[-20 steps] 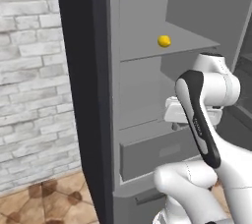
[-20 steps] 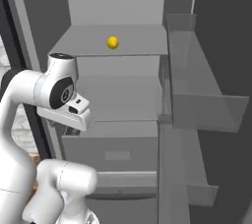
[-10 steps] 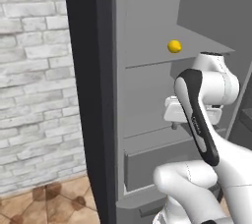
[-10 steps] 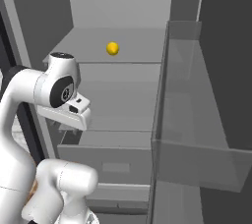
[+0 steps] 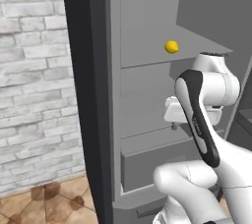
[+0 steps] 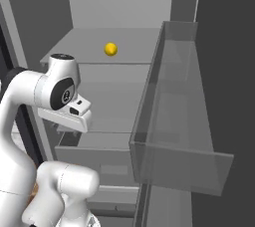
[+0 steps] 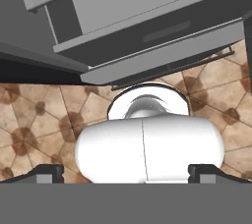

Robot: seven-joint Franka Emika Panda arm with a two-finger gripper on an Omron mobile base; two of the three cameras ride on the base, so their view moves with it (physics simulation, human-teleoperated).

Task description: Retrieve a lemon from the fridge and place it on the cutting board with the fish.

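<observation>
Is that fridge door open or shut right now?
Open. The fridge shows its inside shelves, with the lemon sitting on one, and the door's clear bin swung out to the right.

Looking down past the pincer (image 7: 126,171), its two dark fingertips (image 7: 47,171) spread wide at the bottom corners. Beyond them, the grey fridge (image 7: 123,16) base and drawer front stand above a brown patterned tile floor (image 7: 39,115).
</observation>
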